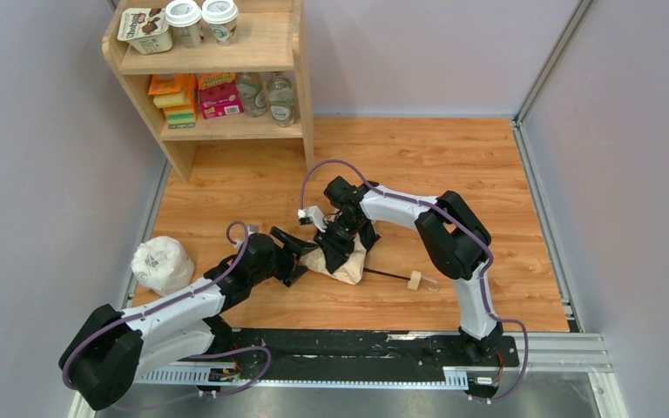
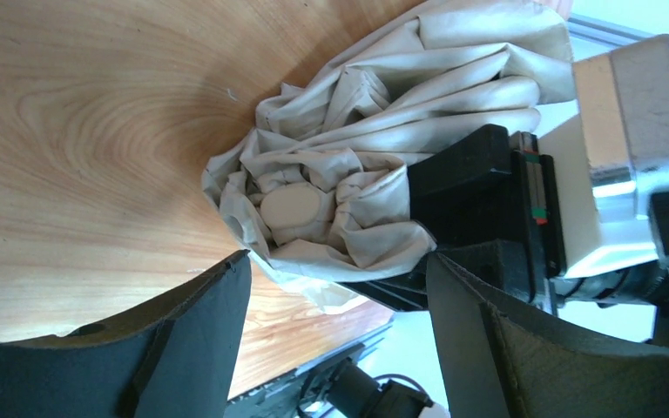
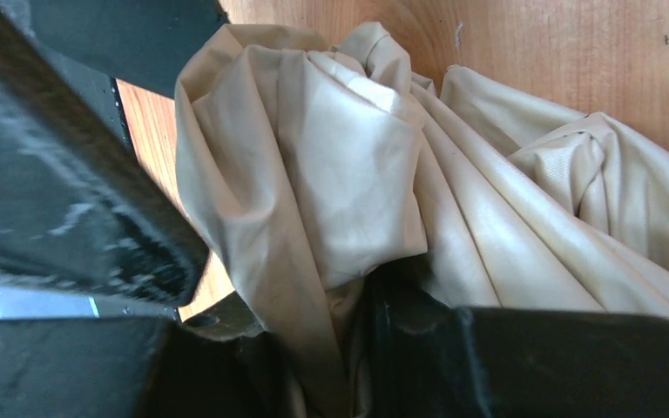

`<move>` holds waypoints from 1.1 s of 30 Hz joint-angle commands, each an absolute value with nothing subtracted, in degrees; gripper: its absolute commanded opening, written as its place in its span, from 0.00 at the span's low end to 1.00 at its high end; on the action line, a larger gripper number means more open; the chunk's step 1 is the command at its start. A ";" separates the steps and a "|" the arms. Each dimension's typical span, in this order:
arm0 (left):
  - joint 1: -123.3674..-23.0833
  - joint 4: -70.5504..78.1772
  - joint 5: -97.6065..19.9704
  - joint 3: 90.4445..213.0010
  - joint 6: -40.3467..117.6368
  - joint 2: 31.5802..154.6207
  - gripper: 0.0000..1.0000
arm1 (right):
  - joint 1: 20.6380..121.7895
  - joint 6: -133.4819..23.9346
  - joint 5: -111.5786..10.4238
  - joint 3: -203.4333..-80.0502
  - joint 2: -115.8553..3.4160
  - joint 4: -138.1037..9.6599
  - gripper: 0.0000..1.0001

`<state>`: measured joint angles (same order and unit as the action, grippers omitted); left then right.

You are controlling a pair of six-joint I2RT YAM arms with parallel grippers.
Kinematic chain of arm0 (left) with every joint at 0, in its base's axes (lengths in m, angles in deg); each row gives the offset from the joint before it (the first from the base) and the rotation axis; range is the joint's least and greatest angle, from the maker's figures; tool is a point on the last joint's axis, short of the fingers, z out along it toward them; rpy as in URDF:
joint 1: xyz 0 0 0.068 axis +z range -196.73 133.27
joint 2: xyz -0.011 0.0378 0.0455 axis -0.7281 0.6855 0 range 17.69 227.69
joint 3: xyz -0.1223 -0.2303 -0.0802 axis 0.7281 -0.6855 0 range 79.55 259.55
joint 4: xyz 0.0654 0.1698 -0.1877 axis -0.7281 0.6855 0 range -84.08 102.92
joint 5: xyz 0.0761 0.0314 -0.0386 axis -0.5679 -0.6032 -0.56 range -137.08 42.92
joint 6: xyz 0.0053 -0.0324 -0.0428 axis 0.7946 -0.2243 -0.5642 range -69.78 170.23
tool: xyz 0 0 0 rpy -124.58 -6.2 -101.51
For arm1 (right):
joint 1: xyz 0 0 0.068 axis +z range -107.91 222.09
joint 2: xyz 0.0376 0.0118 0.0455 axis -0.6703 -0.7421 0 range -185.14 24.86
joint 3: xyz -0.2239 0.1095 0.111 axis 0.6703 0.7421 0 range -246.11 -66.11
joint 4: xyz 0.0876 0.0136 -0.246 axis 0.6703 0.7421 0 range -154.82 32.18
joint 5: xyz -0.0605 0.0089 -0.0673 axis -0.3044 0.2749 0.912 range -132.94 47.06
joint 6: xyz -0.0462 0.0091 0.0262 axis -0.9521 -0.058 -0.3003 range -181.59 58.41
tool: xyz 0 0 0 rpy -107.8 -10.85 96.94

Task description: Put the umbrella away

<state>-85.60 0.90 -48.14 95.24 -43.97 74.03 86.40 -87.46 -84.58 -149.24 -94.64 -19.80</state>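
Note:
The umbrella [image 1: 348, 264] lies folded on the wooden floor, its beige canopy bunched, with its thin black shaft [image 1: 388, 276] running right to a small wooden handle [image 1: 415, 280]. My right gripper [image 1: 338, 246] comes down on the canopy from above and is shut on a fold of the fabric [image 3: 331, 157], which is pinched between its fingers [image 3: 523, 357]. My left gripper [image 1: 303, 252] stands open at the canopy's rumpled tip end [image 2: 314, 205]. Its two fingers [image 2: 218, 322] are spread wide, with that end between their tips.
A white lumpy bag [image 1: 162, 264] sits at the left edge of the floor beside my left arm. A wooden shelf unit [image 1: 300, 78] with cups, boxes and bottles stands at the back left. A metal rail [image 1: 357, 348] runs along the near edge. Walls close in on both sides.

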 commanded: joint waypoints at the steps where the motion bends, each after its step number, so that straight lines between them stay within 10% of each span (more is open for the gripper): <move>1: -85.40 2.58 -48.57 95.64 -50.13 71.83 0.80 | 86.47 -86.64 -78.53 -146.62 -99.07 -19.38 0.00; 18: -86.01 -10.69 -52.53 99.42 -44.71 99.15 0.76 | 87.79 -88.13 -83.62 -147.93 -96.95 -19.64 0.00; 33: -86.89 -42.77 -50.33 88.87 -45.93 122.63 0.11 | 89.72 -87.18 -84.87 -150.66 -98.72 -19.10 0.00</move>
